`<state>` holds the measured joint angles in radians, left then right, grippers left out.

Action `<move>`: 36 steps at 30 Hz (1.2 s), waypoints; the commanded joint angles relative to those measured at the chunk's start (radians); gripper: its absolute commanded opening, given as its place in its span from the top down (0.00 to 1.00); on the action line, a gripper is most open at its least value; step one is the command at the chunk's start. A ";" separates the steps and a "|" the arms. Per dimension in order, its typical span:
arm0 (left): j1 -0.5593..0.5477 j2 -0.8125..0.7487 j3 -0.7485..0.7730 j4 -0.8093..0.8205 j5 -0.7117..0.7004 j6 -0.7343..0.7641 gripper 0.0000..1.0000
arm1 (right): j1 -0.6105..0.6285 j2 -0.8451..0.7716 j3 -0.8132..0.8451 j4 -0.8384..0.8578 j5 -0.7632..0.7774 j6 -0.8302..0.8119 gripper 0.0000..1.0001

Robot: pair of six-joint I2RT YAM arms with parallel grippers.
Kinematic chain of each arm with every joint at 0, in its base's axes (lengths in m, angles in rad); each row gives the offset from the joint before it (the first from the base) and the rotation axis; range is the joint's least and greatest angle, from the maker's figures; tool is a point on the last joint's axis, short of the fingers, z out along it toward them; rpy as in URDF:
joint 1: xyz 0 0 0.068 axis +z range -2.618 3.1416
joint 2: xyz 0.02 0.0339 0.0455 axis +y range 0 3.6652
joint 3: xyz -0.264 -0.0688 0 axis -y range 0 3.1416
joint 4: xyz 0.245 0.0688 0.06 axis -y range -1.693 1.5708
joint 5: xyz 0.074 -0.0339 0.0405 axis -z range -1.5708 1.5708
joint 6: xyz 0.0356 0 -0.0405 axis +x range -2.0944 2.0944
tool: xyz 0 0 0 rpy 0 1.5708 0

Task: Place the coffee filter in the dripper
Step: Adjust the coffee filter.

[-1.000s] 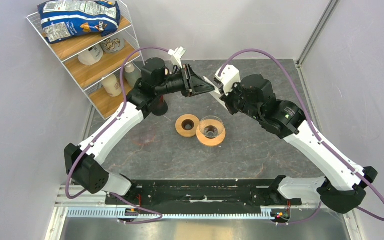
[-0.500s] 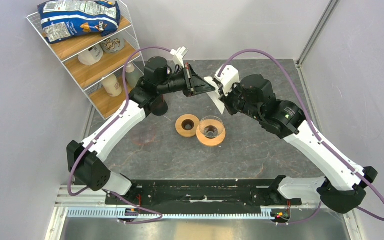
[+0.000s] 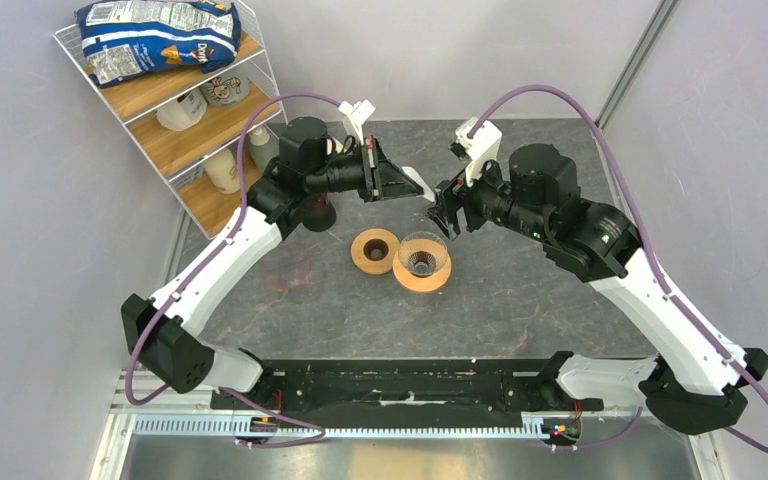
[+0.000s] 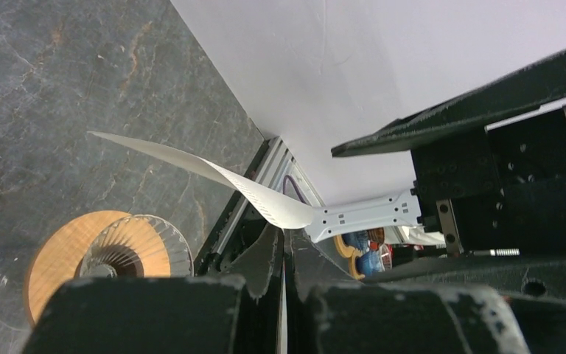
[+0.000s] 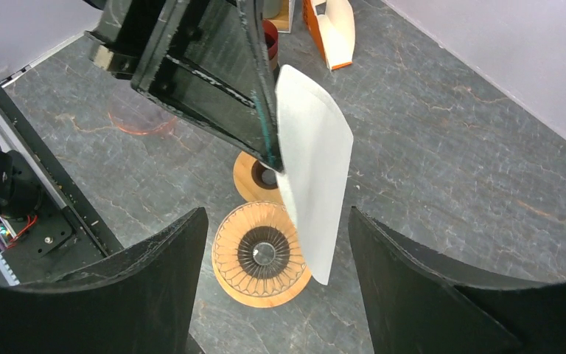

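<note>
The coffee filter (image 3: 413, 183), a flat cream-white paper cone, hangs in the air behind the dripper. My left gripper (image 3: 398, 181) is shut on its edge, and the paper juts out from the closed fingertips (image 4: 286, 240). The dripper (image 3: 421, 261), ribbed clear glass in a wooden collar, stands on the dark stone table. In the right wrist view the filter (image 5: 313, 169) hangs partly over the dripper (image 5: 263, 253). My right gripper (image 3: 447, 212) is open, just right of the filter and apart from it, its fingers (image 5: 162, 280) wide with nothing between them.
A bare wooden ring (image 3: 374, 250) lies just left of the dripper. A dark cup (image 3: 318, 212) stands under the left arm. A wire shelf (image 3: 175, 100) with a chips bag (image 3: 155, 35) and bottles stands at the back left. An orange-and-white packet (image 5: 335, 29) lies farther back.
My right gripper has opened, let go of the filter and risen a little. My left gripper has shut on the filter and now holds it alone.
</note>
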<state>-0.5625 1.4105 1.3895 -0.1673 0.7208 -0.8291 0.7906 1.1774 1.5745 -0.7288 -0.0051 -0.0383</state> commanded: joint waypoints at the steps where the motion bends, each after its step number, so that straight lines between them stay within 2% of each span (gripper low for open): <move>1: -0.001 -0.031 -0.002 -0.053 0.070 0.077 0.98 | -0.022 -0.034 0.027 -0.021 -0.056 0.037 0.23; 11: -0.002 -0.039 -0.005 -0.120 0.111 0.107 0.98 | -0.027 -0.023 0.004 -0.008 -0.066 0.047 0.27; 17: -0.011 -0.039 -0.006 -0.141 0.115 0.123 0.98 | -0.027 -0.006 -0.007 -0.026 -0.055 0.013 0.34; 25: -0.025 -0.022 0.005 -0.141 0.118 0.120 0.98 | -0.027 0.025 -0.003 -0.052 -0.101 -0.011 0.34; 29: -0.027 -0.031 0.004 -0.143 0.120 0.129 0.98 | -0.027 0.028 -0.014 -0.055 -0.047 -0.021 0.39; 36: -0.027 -0.034 0.006 -0.176 0.141 0.151 0.98 | -0.026 0.023 -0.013 -0.053 0.050 -0.034 0.54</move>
<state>-0.5850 1.3998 1.3838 -0.3248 0.8192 -0.7280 0.7681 1.2106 1.5600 -0.7959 -0.0265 -0.0547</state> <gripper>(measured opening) 0.030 0.480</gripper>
